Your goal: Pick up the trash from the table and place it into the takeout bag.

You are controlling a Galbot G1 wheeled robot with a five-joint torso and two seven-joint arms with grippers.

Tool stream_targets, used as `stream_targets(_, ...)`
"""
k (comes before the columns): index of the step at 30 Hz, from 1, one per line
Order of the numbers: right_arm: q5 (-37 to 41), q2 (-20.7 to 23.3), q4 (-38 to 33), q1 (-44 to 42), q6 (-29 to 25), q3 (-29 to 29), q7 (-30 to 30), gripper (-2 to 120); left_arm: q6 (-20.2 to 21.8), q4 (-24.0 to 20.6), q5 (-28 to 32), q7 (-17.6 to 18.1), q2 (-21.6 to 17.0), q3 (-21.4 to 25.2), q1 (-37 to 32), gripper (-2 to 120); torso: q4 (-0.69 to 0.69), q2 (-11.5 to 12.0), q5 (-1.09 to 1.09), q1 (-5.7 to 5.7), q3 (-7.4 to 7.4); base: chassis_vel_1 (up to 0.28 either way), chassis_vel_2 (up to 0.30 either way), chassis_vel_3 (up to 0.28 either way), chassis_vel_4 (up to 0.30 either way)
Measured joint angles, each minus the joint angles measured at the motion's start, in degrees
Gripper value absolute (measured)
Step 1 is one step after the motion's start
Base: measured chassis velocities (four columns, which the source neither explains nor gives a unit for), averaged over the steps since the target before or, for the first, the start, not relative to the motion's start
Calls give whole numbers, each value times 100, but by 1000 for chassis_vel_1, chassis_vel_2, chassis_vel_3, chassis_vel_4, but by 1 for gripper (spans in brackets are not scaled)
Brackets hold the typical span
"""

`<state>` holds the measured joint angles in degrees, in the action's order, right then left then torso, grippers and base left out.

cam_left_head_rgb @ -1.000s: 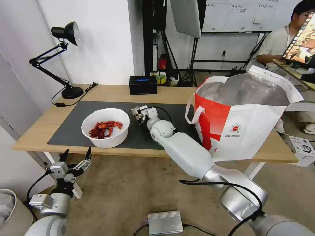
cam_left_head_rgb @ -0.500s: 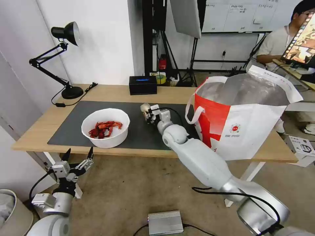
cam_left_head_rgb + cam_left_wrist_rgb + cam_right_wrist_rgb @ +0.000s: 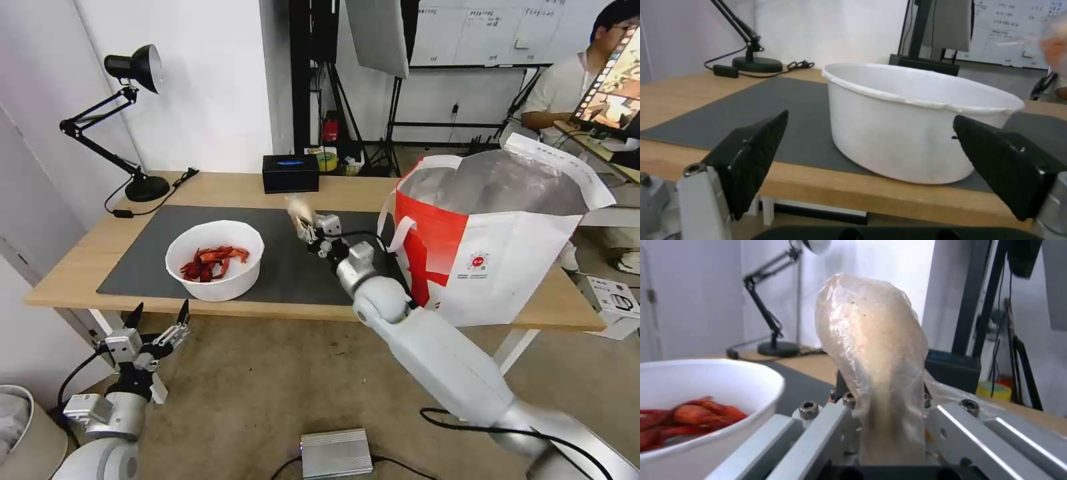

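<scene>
So, going L to R: the black desk lamp (image 3: 127,113) is standing at the far L corner of the counter (image 3: 80,260), base on the wood, cord trailing beside it. The left gripper (image 3: 159,319) is held out off the counter's front edge, a little higher than the top, in front of the bowl, jaws spread wide w/ nothing between them; in the left wrist view the two dark fingers (image 3: 751,156) are framing the bowl's white wall (image 3: 898,140) from a bit back, not touching it. The white bowl (image 3: 215,259) is sitting on the dark grey mat (image 3: 280,267) near its front L part, red crayfish shells (image 3: 212,261) lying inside. The black box (image 3: 290,173) is resting on bare wood behind the mat, approx mid-counter.

Next, the right gripper (image 3: 308,230) is reaching over the mat btwn bowl and bag, raised off the surface, jaws pinching the small clear bag (image 3: 299,208). In the right wrist view the clear bag (image 3: 871,350) is sticking up out of the jaws, its neck clamped, looking crinkled and pale amber. It's in the air, closer to the bowl than to the takeout bag.

Far R: the takeout bag (image 3: 493,260) is standing upright on the R end of the counter, mouth gaping, silver lining showing, a white loop handle (image 3: 390,227) hanging on the side facing the right gripper.
</scene>
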<state>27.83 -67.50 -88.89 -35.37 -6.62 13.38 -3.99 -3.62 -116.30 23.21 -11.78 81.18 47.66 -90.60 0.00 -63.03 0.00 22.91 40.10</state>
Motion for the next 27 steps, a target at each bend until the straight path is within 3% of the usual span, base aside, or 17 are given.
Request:
stream_targets(13,-41,1030,-1383,-1359,-607,-792,622,6,2,-6,-5,-2,-65,-11,-13,100,-1,1,-1,1,0,0,0,0,0)
stream_targets(18,50,1090,-1584,-1759,-814,-1267,981,6,2,-4,-9,-2,-72,-30,-23,100,0,1,0,1,0,0,0,0,0)
stream_targets(21,171,999,-1882,-2468,-1004,-1862,1439,4,2,-5,-10,-3,-72,-29,-20,100,-2,1,0,0,0,0,0,0,0)
stream_targets(27,269,848,-2186,-3197,-1340,-2249,1924,4,1,-3,-10,-3,-57,-30,-18,100,-2,0,0,0,0,0,0,0,0)
